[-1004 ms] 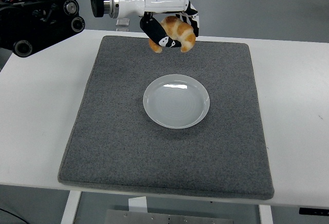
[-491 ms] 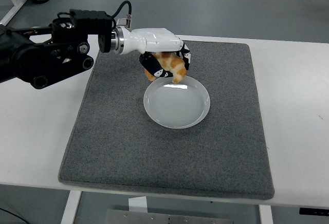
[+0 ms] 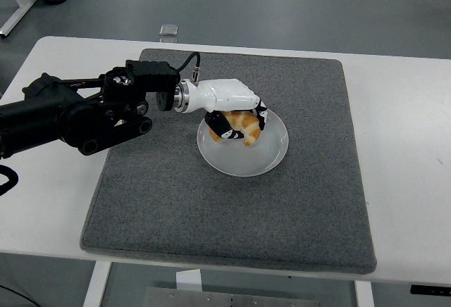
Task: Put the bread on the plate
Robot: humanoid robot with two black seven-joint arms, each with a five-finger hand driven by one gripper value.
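The left hand (image 3: 236, 113) is curled around the bread (image 3: 243, 126), a golden croissant, with the white back of the hand on top and the dark fingers (image 3: 224, 128) wrapped under and beside the pastry. A second ago this hand held the croissant high over the far edge of the grey mat (image 3: 169, 201); half a second ago it had dropped to the far-left rim of the plate (image 3: 271, 153); now it has come down into the bowl of the plate itself. The carry looks essentially finished, so what remains is probably letting go and pulling the arm clear.

The croissant sits under the palm and between the fingers, its lower tip down near the plate's inner surface. Whether it already rests on the plate or hangs just above it cannot be told from this view. The hand covers the plate's far-left part, while the near and right parts of the dish show bare.

The plate lies near the middle of the mat, slightly toward its far edge. The mat covers most of the white table (image 3: 405, 138). The right arm is out of view.
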